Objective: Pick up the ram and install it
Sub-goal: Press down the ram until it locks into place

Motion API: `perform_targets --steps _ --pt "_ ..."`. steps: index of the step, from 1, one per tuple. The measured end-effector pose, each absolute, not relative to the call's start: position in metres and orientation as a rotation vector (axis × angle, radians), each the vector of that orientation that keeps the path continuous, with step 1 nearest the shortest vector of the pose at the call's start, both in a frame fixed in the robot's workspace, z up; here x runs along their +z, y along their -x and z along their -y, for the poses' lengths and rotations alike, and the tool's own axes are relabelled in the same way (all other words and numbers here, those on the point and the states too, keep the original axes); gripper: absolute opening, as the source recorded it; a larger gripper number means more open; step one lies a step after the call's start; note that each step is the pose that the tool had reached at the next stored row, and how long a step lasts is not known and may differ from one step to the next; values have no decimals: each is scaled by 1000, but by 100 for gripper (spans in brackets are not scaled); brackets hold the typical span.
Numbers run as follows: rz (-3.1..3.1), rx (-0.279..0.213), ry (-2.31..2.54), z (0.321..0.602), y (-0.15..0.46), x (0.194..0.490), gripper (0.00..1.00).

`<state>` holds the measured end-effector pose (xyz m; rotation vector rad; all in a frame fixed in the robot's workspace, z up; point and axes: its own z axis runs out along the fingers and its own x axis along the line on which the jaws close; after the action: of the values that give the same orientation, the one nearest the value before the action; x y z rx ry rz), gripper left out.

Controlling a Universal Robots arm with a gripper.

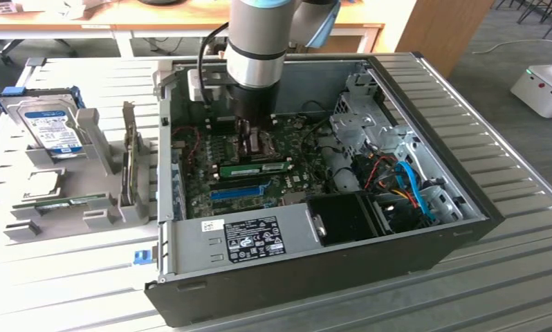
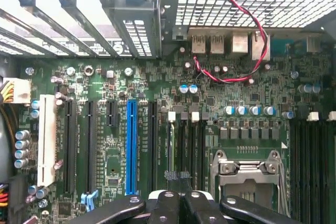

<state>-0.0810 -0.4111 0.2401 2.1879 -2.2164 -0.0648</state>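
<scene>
The ram [image 1: 254, 168], a green stick with a white label, stands on edge in a slot of the motherboard [image 1: 202, 187] inside the open computer case [image 1: 286, 277]. My gripper [image 1: 254, 146] hangs straight down in the case, just behind and above the ram in the exterior view. Its black fingers [image 2: 167, 203] are shut, tip against tip, with nothing visible between them. In the wrist view my gripper [image 2: 178, 178] sits over the near end of the black memory slots [image 2: 186, 140], between the blue slot [image 2: 131, 145] and the processor socket [image 2: 247, 174].
At the exterior view's left, a grey rack [image 1: 101, 214] holds a hard drive with a blue label [image 1: 52, 128], an upright card [image 1: 129, 162] and a second green stick [image 1: 68, 203]. A black fan [image 1: 350, 214], blue and orange cables [image 1: 410, 183] and a red wire [image 2: 231, 80] crowd the case.
</scene>
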Motion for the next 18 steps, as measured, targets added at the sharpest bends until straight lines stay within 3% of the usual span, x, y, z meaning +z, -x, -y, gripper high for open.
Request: perform_targets --steps 18 --pt "2216 -65 -2188 411 81 232 11"
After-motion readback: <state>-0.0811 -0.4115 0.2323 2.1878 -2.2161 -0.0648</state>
